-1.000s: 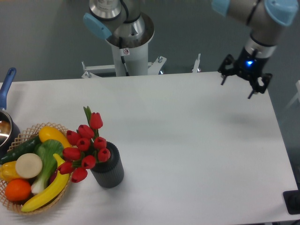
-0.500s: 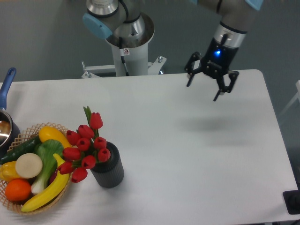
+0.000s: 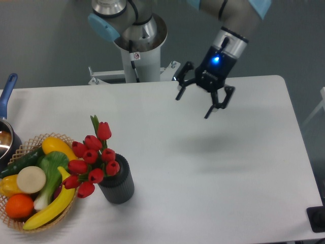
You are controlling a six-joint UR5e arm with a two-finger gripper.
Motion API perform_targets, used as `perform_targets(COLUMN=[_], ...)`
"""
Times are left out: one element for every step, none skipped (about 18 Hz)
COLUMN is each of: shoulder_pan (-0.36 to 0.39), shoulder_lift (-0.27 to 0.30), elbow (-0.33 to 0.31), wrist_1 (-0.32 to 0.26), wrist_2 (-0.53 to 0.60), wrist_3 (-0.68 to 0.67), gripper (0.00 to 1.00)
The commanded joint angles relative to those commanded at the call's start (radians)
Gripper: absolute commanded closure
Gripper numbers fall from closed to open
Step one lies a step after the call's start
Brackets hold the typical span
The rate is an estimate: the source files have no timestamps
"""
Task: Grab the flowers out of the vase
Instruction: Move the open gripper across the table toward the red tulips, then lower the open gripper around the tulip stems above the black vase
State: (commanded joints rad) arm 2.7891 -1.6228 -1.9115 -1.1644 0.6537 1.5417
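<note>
Moved: tool [image 3: 198, 104] has swung leftward above the counter [image 3: 213, 168].
Tool: fingers spread wide, holding nothing.
Flowers [image 3: 91, 160]: standing in the vase [image 3: 118, 182], well left of tool.
Basket [image 3: 25, 148]: just beside the vase.

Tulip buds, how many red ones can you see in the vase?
10 red buds in the flowers, clustered over the vase mouth and leaning left toward the basket: one tallest on top, the rest bunched below it. More may be hidden behind these.
</note>
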Motion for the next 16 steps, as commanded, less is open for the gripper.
perform_targets(shoulder_pan=[-0.025, -0.052, -0.075, -0.083, -0.092, -0.114, -0.124, -0.129, -0.138, -0.146, -0.149, -0.151, -0.151, -0.152, -0.152, -0.157], shoulder_lift=[-0.035, -0.072, -0.097, -0.114, -0.129, -0.140, -0.144, -0.155, -0.167, -0.177, -0.189, -0.196, -0.201, -0.203, -0.203, -0.203], elbow=[0.014, 0.026, 0.029, 0.029, 0.029, 0.029, 0.031, 0.031, 0.031, 0.031, 0.031, 0.031, 0.032, 0.032, 0.032, 0.037], wrist_1=[0.017, 0.040, 0.081, 0.127, 0.161, 0.181, 0.193, 0.204, 0.222, 0.241, 0.252, 0.255, 0.255, 0.255, 0.255, 0.255], wrist_2=[-0.029, -0.069, -0.094, -0.103, -0.108, -0.109, -0.109, -0.109, -0.118, -0.138, -0.163, -0.190, -0.219, -0.241, -0.262, -0.279], wrist_3=[-0.009, -0.026, -0.035, -0.046, -0.066, -0.084, -0.090, -0.091, -0.091, -0.094, -0.094, -0.094, -0.095, -0.098, -0.118, -0.147], gripper=[0.00, 0.00, 0.00, 0.00, 0.00, 0.00, 0.00, 0.00, 0.00, 0.00, 0.00, 0.00, 0.00, 0.00, 0.00, 0.00])
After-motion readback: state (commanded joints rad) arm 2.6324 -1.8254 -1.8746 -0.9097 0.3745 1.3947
